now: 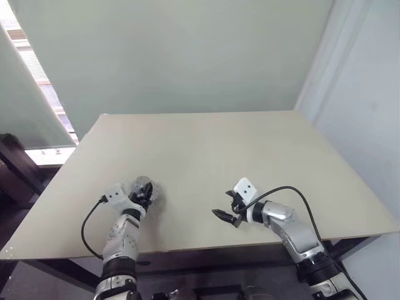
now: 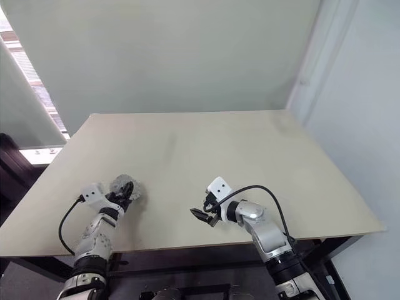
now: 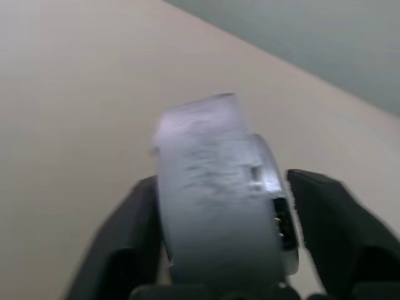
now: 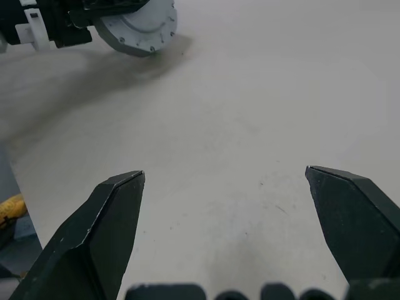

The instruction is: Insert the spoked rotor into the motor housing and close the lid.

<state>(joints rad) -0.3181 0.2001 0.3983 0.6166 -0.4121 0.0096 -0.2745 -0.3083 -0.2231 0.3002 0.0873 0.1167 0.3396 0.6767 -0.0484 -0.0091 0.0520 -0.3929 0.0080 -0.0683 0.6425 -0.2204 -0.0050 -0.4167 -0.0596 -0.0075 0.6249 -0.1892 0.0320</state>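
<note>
A grey round motor housing (image 3: 212,200) stands edge-on between the two black fingers of my left gripper (image 3: 222,181), near the table's front left. One finger lies against it and a slit of table shows beside the other, but the gripper is closed on it. In the right wrist view the motor housing (image 4: 140,25) shows a flat grey face with small screws round its rim. I cannot tell the lid apart from this grey body. The spoked rotor is hidden. My right gripper (image 1: 220,214) hovers open over bare table at the front middle, holding nothing.
The beige table (image 1: 206,150) spreads wide behind and between both grippers. Its front edge runs just under my wrists. A pale wall stands behind it and a window is at the far left.
</note>
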